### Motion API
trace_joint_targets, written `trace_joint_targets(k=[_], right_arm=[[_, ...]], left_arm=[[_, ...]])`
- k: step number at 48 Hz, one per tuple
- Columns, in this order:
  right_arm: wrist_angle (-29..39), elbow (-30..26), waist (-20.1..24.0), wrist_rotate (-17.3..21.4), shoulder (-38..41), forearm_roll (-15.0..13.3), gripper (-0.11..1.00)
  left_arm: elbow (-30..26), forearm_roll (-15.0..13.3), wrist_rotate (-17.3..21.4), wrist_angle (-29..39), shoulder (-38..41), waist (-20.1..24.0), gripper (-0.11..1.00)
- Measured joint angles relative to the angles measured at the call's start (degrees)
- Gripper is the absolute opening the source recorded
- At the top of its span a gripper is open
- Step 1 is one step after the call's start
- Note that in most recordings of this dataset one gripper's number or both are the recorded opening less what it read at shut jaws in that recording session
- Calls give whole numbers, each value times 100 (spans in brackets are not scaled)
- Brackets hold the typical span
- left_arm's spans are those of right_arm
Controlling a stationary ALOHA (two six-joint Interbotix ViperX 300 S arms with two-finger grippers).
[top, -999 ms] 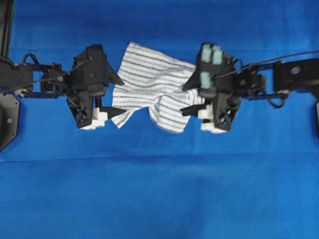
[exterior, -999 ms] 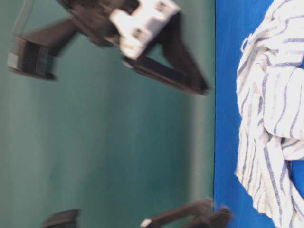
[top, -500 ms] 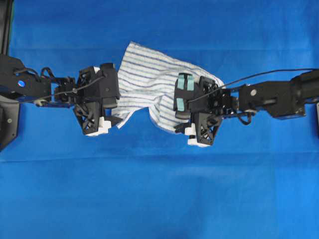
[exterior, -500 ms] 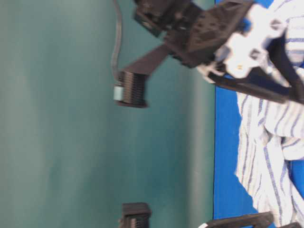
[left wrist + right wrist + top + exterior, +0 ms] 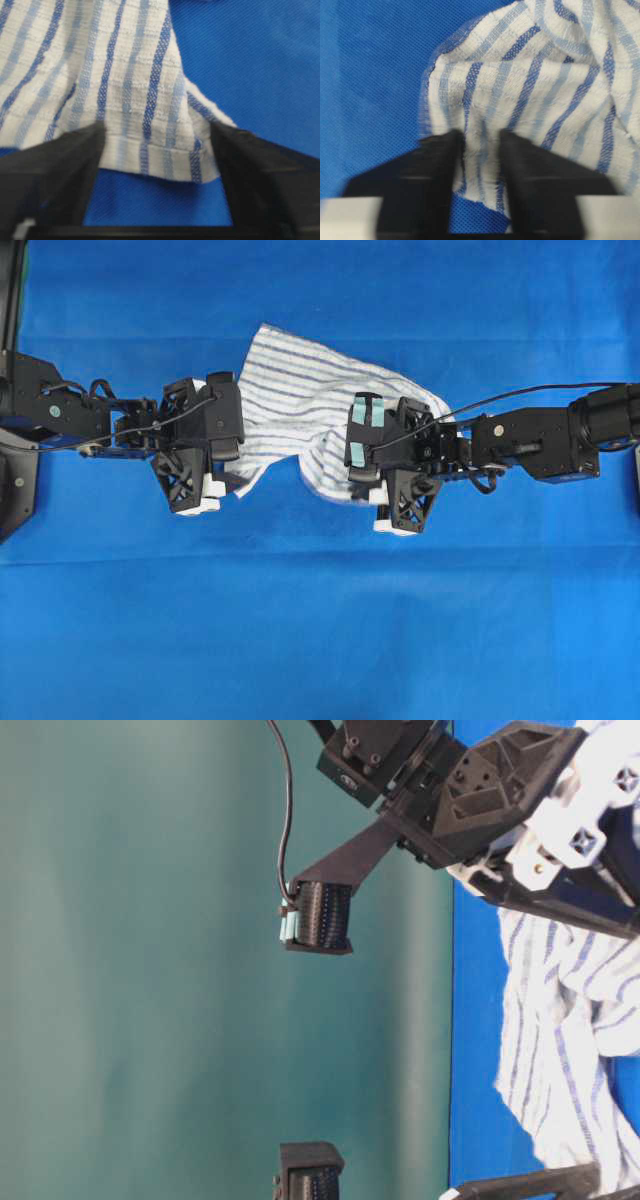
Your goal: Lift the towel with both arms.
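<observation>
The white towel (image 5: 300, 400) with blue stripes lies crumpled on the blue table cover, between the two arms. My left gripper (image 5: 235, 465) is at its left corner. In the left wrist view the jaws (image 5: 157, 137) stand wide, with the towel's hemmed corner (image 5: 150, 150) lying between the fingers. My right gripper (image 5: 352, 478) is at the towel's right lower edge. In the right wrist view the jaws (image 5: 479, 140) have narrowed onto a fold of towel (image 5: 480, 150) that touches both blurred fingers. The towel (image 5: 570, 1050) rests crumpled in the table-level view.
The plain blue cloth (image 5: 320, 640) covers the whole table. A black base (image 5: 15, 480) sits at the left edge. The right arm's cable (image 5: 520, 395) arcs above it. A teal wall (image 5: 200, 970) fills the table-level view.
Both grippers came down and inward onto the towel's ends. Their jaws have narrowed. The towel's right side got bunched under the right gripper.
</observation>
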Motion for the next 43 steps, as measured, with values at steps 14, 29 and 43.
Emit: trace_joint_targets(k=[14, 29, 43], right_arm=[[237, -26, 9, 26, -9, -9, 4], [782, -18, 18, 44, -1020, -9, 4], [1195, -35, -9, 18, -2461, -62, 4]], left_arm=[[-18, 0, 18, 281, -9, 0, 2], [-229, 0, -53, 1099, -879, -9, 2], [-756, 0, -26, 2162, -2303, -9, 2]])
